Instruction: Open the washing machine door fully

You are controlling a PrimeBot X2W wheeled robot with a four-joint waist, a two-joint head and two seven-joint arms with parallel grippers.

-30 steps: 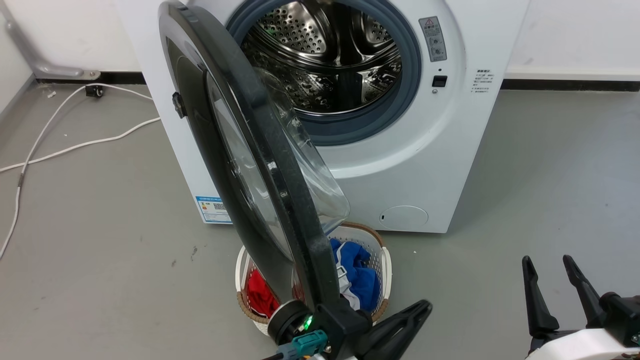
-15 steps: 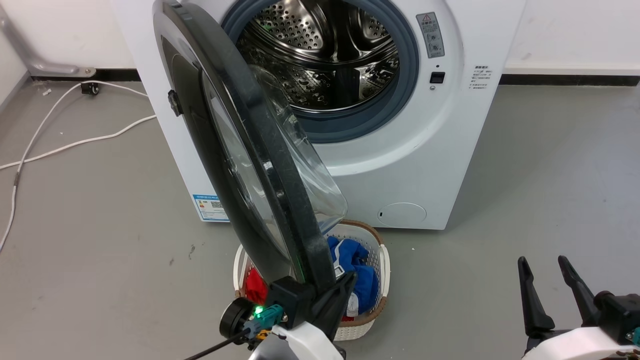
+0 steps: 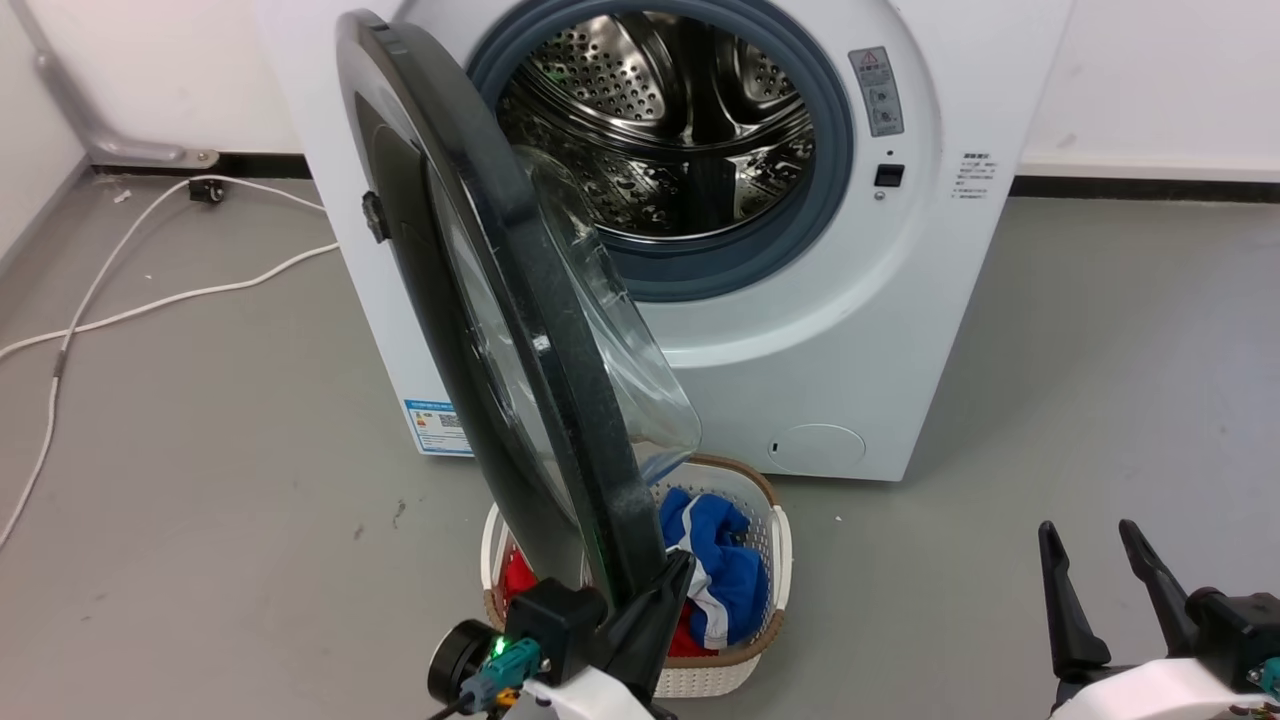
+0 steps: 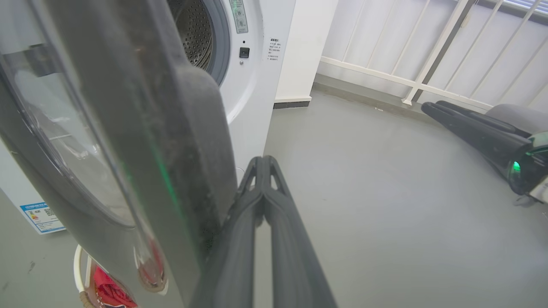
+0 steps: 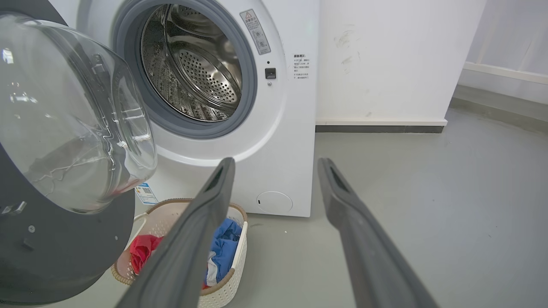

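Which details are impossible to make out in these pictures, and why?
- Head view: the washing machine door covers the middle of the laundry basket.
- Head view: the upper edge cuts off the washing machine's top.
- Left wrist view: whether the left gripper touches the door's rim or only lies beside it is unclear.
- All views: the warning label's print is too small.

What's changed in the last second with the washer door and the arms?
The left gripper turned slightly from pointing diagonally up-right to pointing more steeply up; its shut fingers now lie along the inner side of the washing machine door. The door's angle looks unchanged; the slight picture shift is the camera. The right gripper stayed open, the laundry basket under the door.
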